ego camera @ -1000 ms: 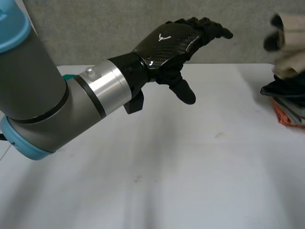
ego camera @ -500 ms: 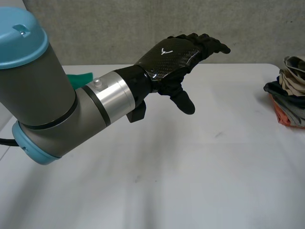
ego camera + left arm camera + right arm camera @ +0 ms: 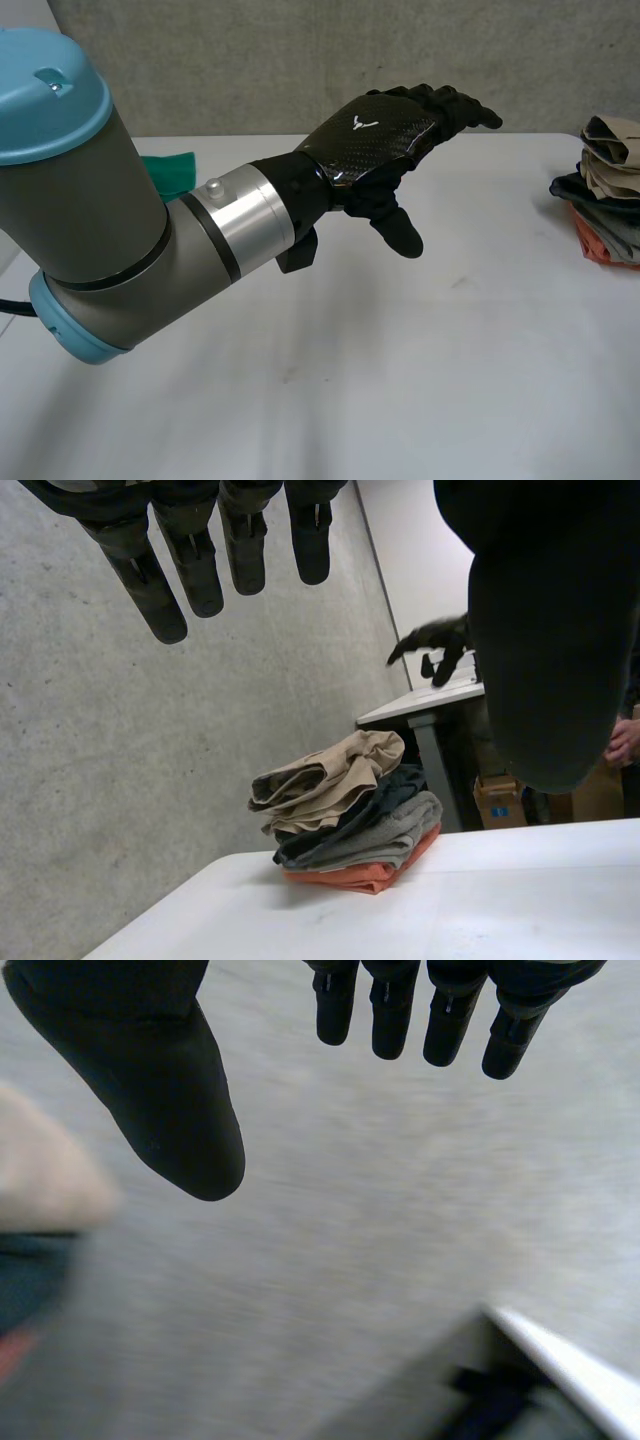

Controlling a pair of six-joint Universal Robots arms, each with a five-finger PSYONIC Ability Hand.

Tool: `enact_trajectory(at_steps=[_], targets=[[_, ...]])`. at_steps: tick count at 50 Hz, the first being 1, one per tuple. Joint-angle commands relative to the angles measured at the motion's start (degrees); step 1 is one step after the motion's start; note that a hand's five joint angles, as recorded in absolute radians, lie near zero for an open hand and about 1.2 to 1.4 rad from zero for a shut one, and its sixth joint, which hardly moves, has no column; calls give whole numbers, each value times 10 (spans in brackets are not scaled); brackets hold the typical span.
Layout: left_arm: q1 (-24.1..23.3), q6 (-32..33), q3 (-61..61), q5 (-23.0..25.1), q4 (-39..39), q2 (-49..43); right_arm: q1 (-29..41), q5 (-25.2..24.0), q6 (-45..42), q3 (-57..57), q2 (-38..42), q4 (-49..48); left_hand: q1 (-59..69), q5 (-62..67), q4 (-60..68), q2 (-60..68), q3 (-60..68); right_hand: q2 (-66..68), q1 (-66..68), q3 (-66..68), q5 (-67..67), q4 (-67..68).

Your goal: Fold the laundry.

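1. Black weave covers the back of my left hand (image 3: 380, 140), which hangs above the white table (image 3: 400, 380), palm turned down, at the end of my left arm (image 3: 120, 240).
2. In the left wrist view its fingers (image 3: 150, 580) are straight and a little apart, the thumb stands well off from them, and nothing lies between: the hand is empty.
3. The pile (image 3: 610, 190) of folded laundry sits at the table's far right edge, well apart from my left hand. From the left wrist it shows out beyond the fingertips (image 3: 345, 815).
4. The pile is stacked beige on top, then a dark piece, then grey, with orange at the bottom touching the table. The beige piece is rumpled and overhangs the ones below.
5. My right hand (image 3: 160, 1090) shows in its own wrist view with the fingers straight and side by side, the thumb held apart, and nothing in its grasp. Grey wall (image 3: 400, 1210) lies beyond it.
6. Beside that thumb there is a beige and dark blur; it is the pile of laundry.
7. A green cloth (image 3: 170, 172) lies on the table at the far left, partly hidden behind my left arm, apart from both hands.
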Motion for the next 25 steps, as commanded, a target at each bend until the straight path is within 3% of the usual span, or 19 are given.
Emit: enact_trajectory(at_steps=[1, 5, 9, 10, 13, 14, 19, 25], targets=[[0, -3, 25, -7, 8, 12, 17, 143, -49, -84, -5, -39, -4, 3, -1, -6, -6, -22, -32, -21, -411, -21], [7, -24, 65, -61, 14, 43, 110, 135, -18, -81, -34, -104, -4, 3, -1, -6, -6, -22, -32, -21, -411, -21], [30, -43, 104, -171, 18, 68, 200, 98, 3, -30, -90, -175, -3, 3, -1, -6, -6, -22, -32, -21, -411, -21], [53, -43, 118, -220, 18, 68, 217, 84, 1, -12, -101, -187, -15, -8, -13, -18, -18, -22, -32, -21, -411, -21], [110, -38, 120, -277, 17, 67, 291, 16, -10, 67, -137, -232, -25, -19, -23, -28, -28, -22, -32, -21, -411, -21], [159, -33, 118, -295, 12, 64, 308, 4, -11, 86, -141, -237, -25, -19, -23, -28, -28, -22, -32, -21, -411, -21], [255, 31, 78, -283, 9, 28, 410, -29, -36, 211, -149, -246, -25, -19, -23, -28, -28, -22, -32, -21, -411, -21], [316, 160, 68, -278, 23, -97, 484, -26, -136, 355, -140, -247, -34, -27, -31, -36, -36, -22, -32, -21, -411, -21]])
